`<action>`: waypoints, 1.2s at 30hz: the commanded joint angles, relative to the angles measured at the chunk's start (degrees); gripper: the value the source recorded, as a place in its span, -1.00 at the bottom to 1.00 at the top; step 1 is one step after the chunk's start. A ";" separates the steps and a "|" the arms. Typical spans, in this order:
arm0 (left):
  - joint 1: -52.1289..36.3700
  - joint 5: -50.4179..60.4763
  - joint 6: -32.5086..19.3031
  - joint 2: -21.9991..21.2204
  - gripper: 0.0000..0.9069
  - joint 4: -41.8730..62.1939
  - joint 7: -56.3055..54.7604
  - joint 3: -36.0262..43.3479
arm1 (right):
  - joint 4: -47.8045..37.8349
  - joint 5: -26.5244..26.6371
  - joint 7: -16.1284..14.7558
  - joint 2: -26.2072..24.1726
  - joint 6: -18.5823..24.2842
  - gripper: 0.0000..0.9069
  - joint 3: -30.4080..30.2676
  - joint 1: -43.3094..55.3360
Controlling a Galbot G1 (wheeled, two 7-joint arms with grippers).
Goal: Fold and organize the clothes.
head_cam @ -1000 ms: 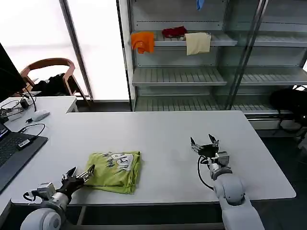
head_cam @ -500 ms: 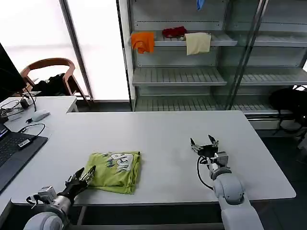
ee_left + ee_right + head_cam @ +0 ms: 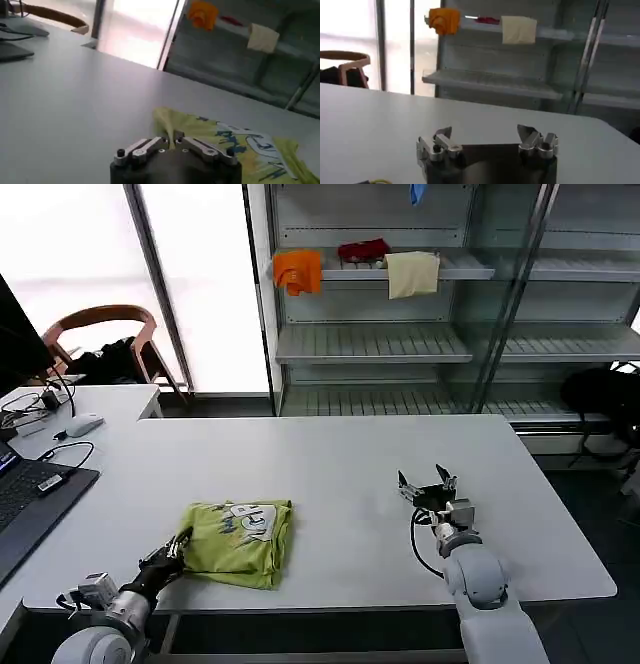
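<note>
Item: lime T-shirt (image 3: 238, 541), folded (print up), near-left worktop (image 3: 330, 464). Left gripper (image 3: 177, 546): jaws pinching its near-left corner. Right gripper (image 3: 427, 485): jaws spread, empty.

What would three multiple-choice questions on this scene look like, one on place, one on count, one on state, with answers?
1. Where does the T-shirt lie?
A. on the shelf
B. on the table's near left part
C. on the chair

2. How many cloths lie on the shelf?
A. one
B. three
C. five

3. How is the left tool?
A. shut on the T-shirt's edge
B. wide open above the table
C. holding a cable

Answers: B, the T-shirt rests folded on the table by the left arm. B, orange, red and cream cloths. A, its fingers meet on the fabric.
</note>
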 commanded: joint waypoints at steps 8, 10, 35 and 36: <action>-1.27 17.70 -7.85 2.86 -1.00 1.35 5.58 -5.98 | 0.67 -0.02 -0.08 -0.45 -0.02 1.00 -0.09 -0.13; -2.41 21.71 -8.62 5.19 -1.00 2.42 6.66 -9.30 | 0.72 0.13 -0.11 -0.45 0.05 1.00 -0.16 -0.12; -4.08 64.10 -8.92 12.53 -0.98 -13.35 12.10 5.16 | -1.03 3.36 0.07 -1.49 2.25 1.00 2.06 -2.92; -3.66 67.30 -9.66 9.54 -0.98 -12.69 11.79 8.40 | -1.18 3.52 0.07 -1.68 2.33 1.00 2.49 -3.14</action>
